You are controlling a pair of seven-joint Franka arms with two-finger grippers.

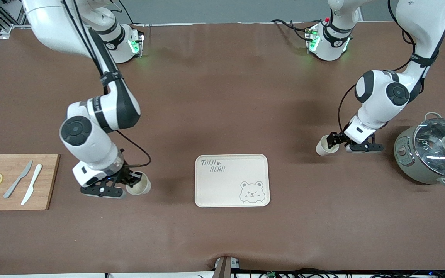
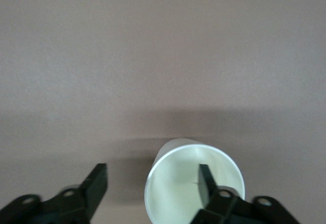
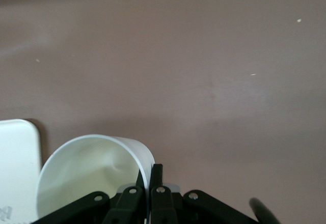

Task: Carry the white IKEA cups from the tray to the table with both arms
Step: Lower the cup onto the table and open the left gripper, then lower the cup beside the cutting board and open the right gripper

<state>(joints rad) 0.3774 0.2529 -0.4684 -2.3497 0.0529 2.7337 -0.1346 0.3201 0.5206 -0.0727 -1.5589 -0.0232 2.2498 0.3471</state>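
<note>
Front view: high camera facing both robot bases, looking down on the whole table [image 1: 222, 239]. Left wrist view: close, looks down past the left gripper [image 2: 153, 183] at one white cup [image 2: 175, 183] and bare tabletop. Right wrist view: close over the right gripper [image 3: 146, 183] and other cup [image 3: 86, 173]; shares the tray [image 3: 18, 158] corner with front view.

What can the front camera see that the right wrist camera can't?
Only the front view shows the pot, the cutting board with two knives and lemon slices, the left gripper open, one finger inside the other cup, and the bear drawn on the tray. Only the right wrist view shows the fingers pinching the cup wall up close. Both show that cup, the right gripper, a tray corner and brown table.
</note>
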